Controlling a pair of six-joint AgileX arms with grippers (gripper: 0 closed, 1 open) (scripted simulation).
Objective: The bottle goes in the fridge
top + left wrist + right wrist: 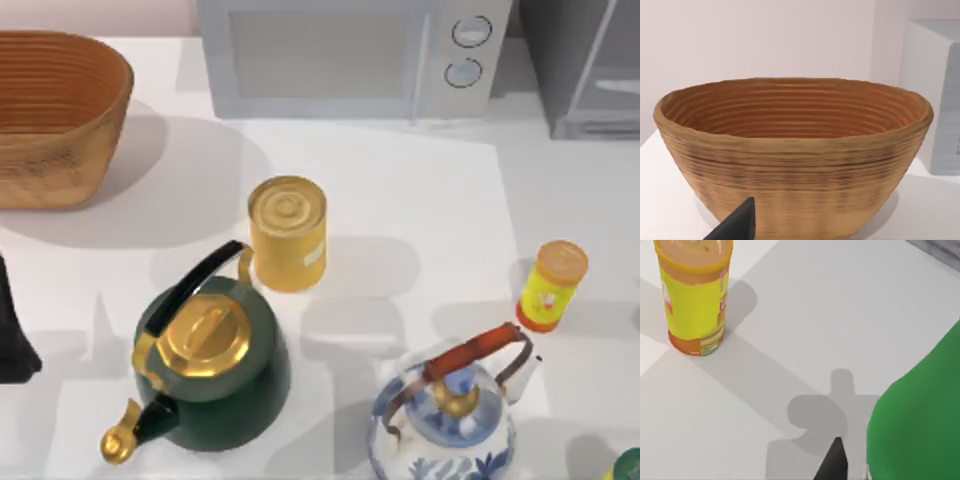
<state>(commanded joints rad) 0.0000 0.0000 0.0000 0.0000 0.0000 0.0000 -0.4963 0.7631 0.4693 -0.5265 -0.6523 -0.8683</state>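
Note:
The bottle (920, 410) is a green, rounded body seen close up in the right wrist view; a small green bit of it (628, 466) shows at the table's front right corner in the top view. A dark tip of my right gripper (834, 462) shows just beside the bottle. The fridge (590, 70) is the dark grey cabinet with silver bars at the back right. My left arm (15, 335) stands at the table's left edge, and a dark tip of its gripper (737, 225) points at the wicker basket.
A wicker basket (50, 115) sits at the back left, a light grey microwave (350, 55) at the back middle. A yellow can (288, 232), a green kettle (210, 360), a blue-and-white kettle (445, 425) and a yellow-orange tube (550, 285) stand on the table.

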